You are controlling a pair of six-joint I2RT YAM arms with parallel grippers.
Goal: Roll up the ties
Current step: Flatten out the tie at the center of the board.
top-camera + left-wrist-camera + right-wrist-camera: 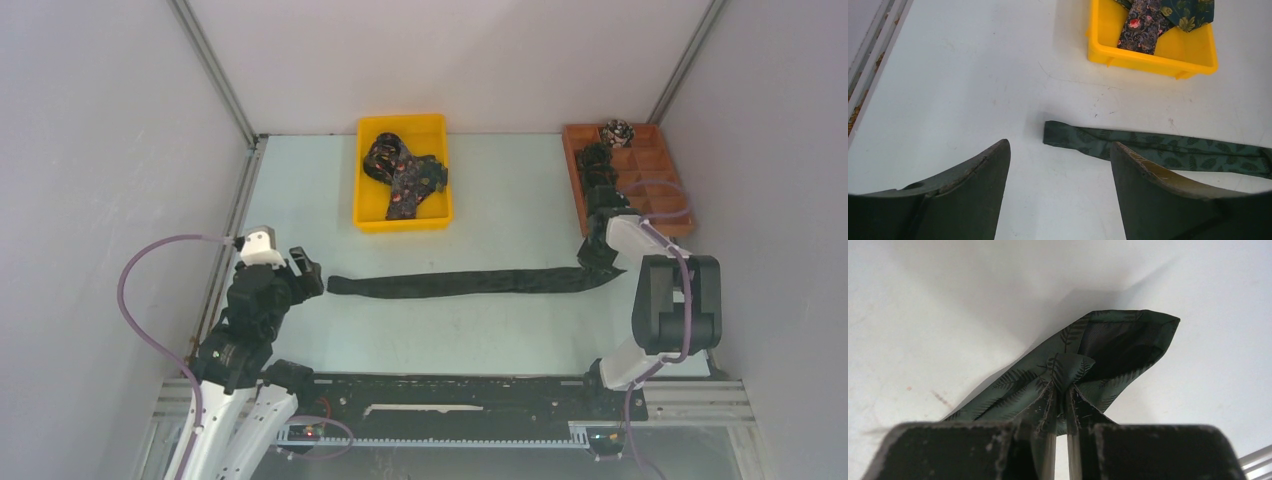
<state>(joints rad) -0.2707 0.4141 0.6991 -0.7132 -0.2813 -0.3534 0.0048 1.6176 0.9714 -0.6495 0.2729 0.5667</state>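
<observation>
A long dark green tie (470,282) with a leaf pattern lies stretched flat across the table, left to right. My right gripper (600,258) is shut on its wide right end; the right wrist view shows the fabric (1108,347) pinched and folded between the fingertips (1062,392). My left gripper (308,270) is open and empty, just left of the tie's narrow end (1060,136), with the right fingertip (1128,157) over the tie's edge. More patterned ties (405,175) lie piled in a yellow bin (403,220).
An orange compartment tray (655,185) stands at the back right, holding rolled ties (617,131) in its far row and down its left side. Grey walls enclose the table. A metal rail (225,240) runs along the left edge.
</observation>
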